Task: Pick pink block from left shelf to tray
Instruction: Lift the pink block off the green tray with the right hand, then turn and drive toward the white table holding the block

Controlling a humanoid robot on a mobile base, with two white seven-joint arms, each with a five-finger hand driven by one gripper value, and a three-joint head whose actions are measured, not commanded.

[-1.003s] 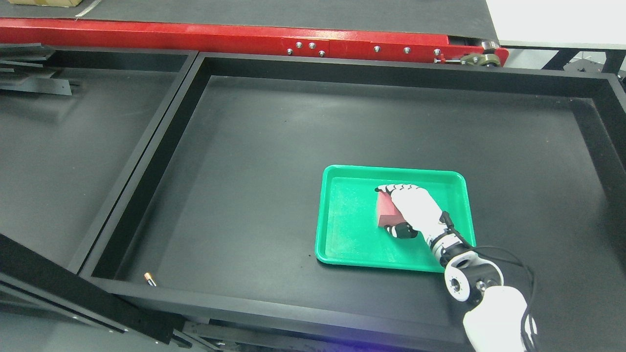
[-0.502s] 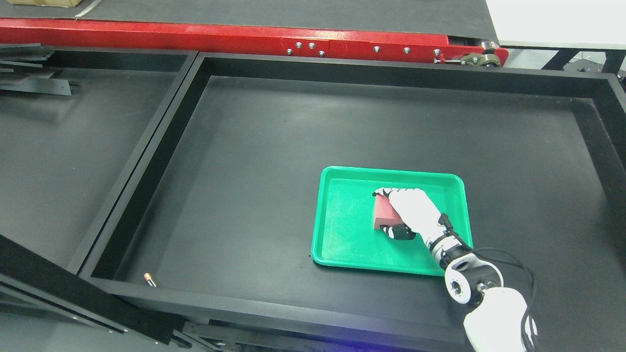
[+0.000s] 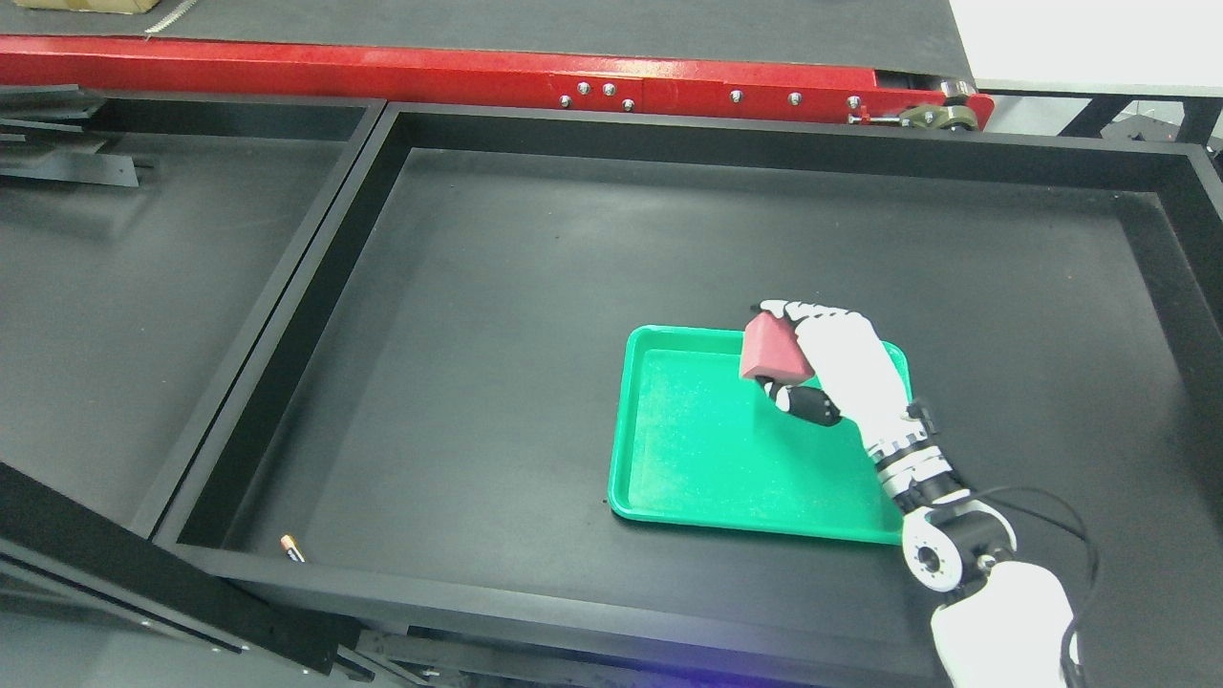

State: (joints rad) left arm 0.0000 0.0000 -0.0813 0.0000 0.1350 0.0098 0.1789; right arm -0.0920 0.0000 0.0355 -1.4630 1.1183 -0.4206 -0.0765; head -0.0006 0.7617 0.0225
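Note:
A pink-red block hangs in the air above the middle of the green tray. My right hand, white with black fingertips, is shut on it, the thumb under the block and the fingers over its top. The right arm comes in from the lower right corner. The tray lies on the black floor of the large bin and holds nothing else. My left arm does not show.
The tray lies in a wide black bin with raised walls. A second black bin adjoins it on the left. A small battery lies in the near left corner. A red conveyor frame runs along the back.
The right hand has risen with the block, from the tray floor to above the tray. The tray slid slightly left earlier.

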